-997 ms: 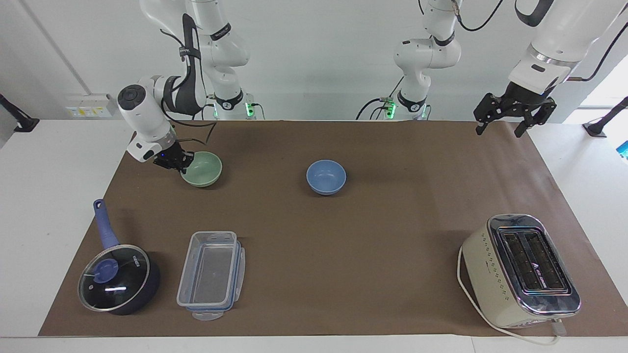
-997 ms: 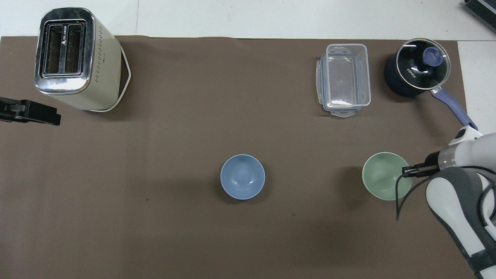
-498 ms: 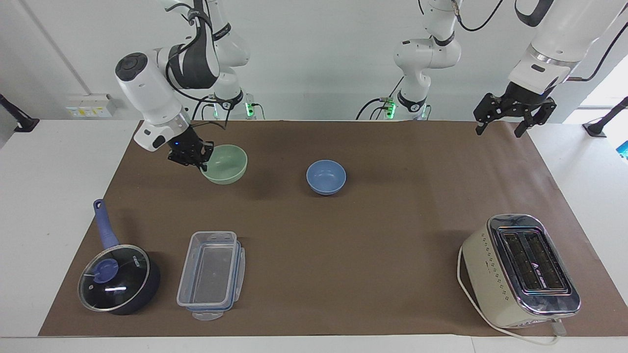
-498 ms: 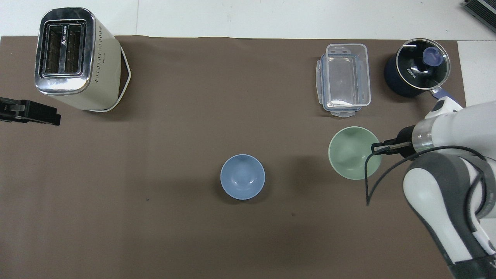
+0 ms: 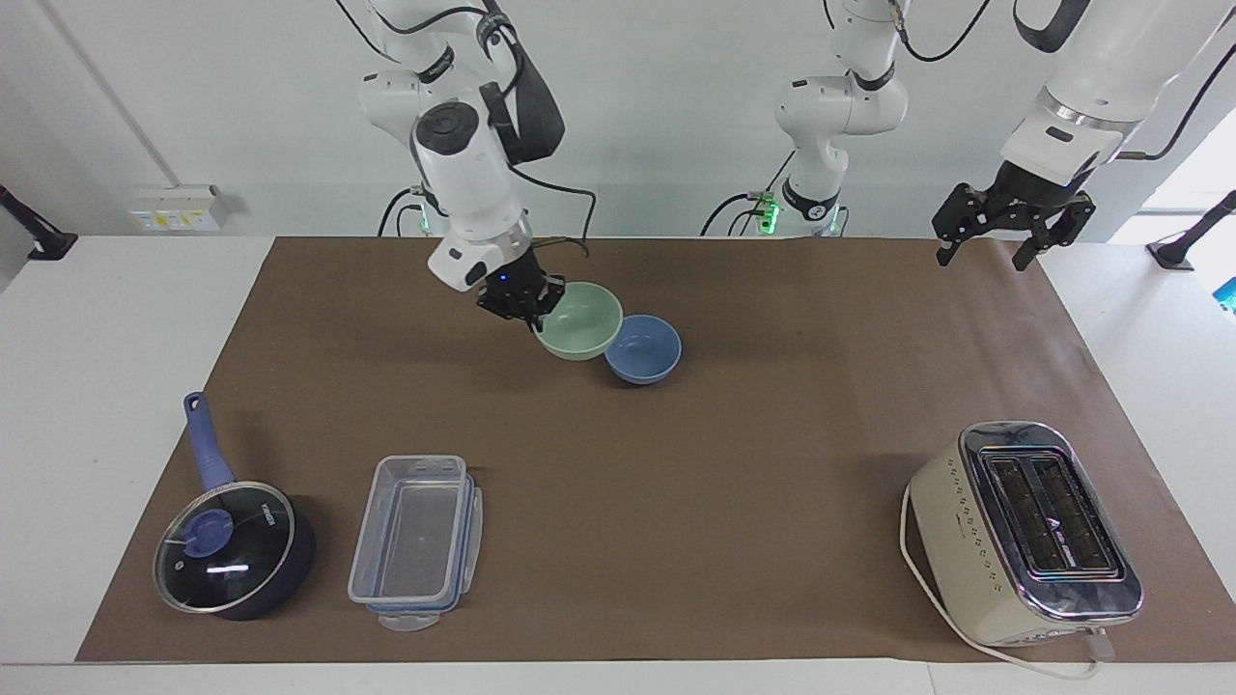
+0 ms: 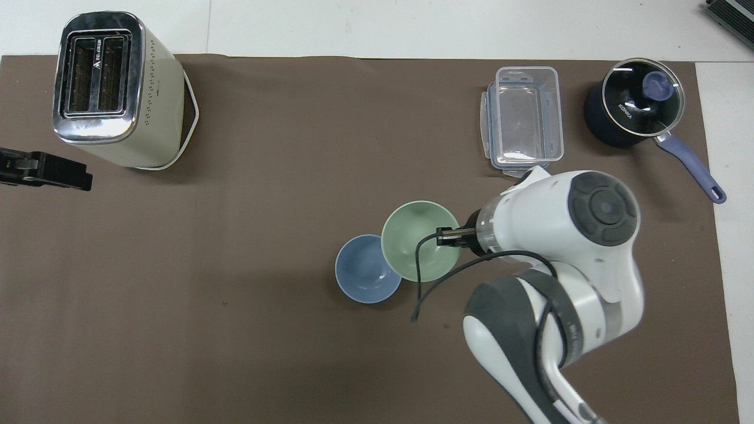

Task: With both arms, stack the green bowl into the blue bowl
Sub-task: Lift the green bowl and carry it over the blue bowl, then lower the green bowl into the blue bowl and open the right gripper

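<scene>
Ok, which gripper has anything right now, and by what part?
The right gripper holds the green bowl by its rim, raised beside the blue bowl. The left gripper holds nothing.

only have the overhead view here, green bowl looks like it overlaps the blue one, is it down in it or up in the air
Observer: Up in the air. The facing view shows the right gripper holding the green bowl by its rim, above the mat, beside the blue bowl and not in it.
Operator: and the left arm, i just see a black bit at the edge
Observer: The left gripper waits raised over the mat's edge at its own end, fingers spread, holding nothing.
</scene>
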Motion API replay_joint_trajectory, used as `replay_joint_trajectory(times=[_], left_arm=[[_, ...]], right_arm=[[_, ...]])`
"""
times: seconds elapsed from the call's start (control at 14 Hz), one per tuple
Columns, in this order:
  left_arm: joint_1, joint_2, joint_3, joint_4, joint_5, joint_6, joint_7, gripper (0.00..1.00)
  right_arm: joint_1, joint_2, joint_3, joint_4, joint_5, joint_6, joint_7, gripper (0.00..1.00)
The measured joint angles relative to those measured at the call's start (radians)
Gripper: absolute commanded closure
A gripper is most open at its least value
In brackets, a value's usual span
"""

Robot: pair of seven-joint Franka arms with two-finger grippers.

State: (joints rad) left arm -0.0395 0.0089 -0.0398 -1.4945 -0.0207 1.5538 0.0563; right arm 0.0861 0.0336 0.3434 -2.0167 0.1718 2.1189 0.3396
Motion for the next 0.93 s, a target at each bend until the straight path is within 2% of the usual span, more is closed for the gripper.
replay_joint_trajectory(times=[0.21, 0.36, 0.93], left_arm=[[0.0, 0.0, 0.0, 0.0, 0.0, 0.0, 0.0, 0.0], [0.0, 0.0, 0.0, 0.0, 0.0, 0.0, 0.0, 0.0], [0.0, 0.0, 0.0, 0.0, 0.0, 0.0, 0.0, 0.0]], right_arm=[[0.104, 0.09, 0.0, 0.023, -0.004, 0.07, 0.133, 1.0], [0.122, 0.124, 0.0, 0.025, -0.006, 0.086, 0.149, 1.0], [0.157, 0.137, -0.003, -0.027, -0.006, 0.124, 0.149, 1.0]])
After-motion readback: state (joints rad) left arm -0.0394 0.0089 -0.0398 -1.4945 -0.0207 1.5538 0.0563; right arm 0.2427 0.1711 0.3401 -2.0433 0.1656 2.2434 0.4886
